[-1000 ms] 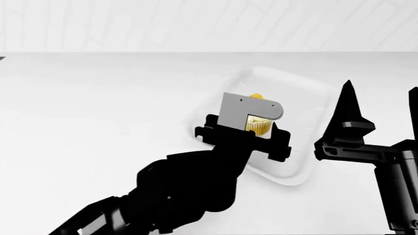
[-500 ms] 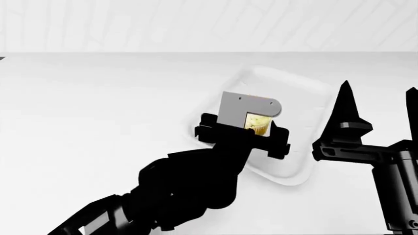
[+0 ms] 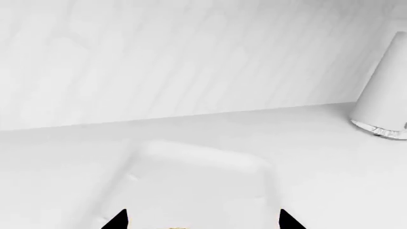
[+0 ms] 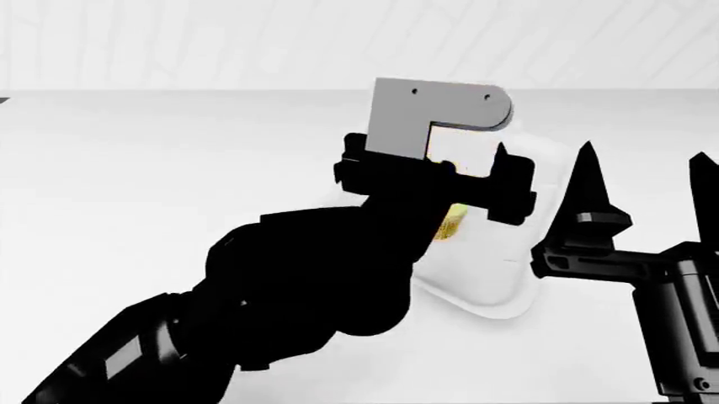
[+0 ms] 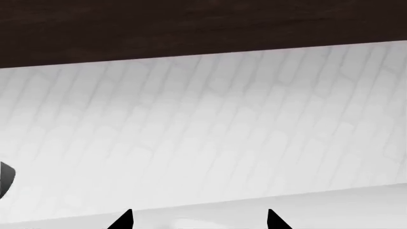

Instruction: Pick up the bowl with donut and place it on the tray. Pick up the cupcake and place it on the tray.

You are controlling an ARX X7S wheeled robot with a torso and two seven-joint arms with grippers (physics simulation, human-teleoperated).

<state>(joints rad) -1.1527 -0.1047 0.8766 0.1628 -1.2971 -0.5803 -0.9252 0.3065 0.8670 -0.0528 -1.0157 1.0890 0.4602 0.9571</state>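
The cupcake sits on the tray, only a sliver of its yellow wrapper showing at about 4 o'clock below the left gripper, whose black arm covers the rest. That gripper hangs above the tray, its fingertips spread wide in the left wrist view and holding nothing; a trace of yellow shows at the frame edge between them. At 3 o'clock of the tray the right gripper stands upright over the white table, fingers apart and empty. Farther back, in the left wrist view, a white cone-shaped object stands near the wall. The bowl cannot be seen.
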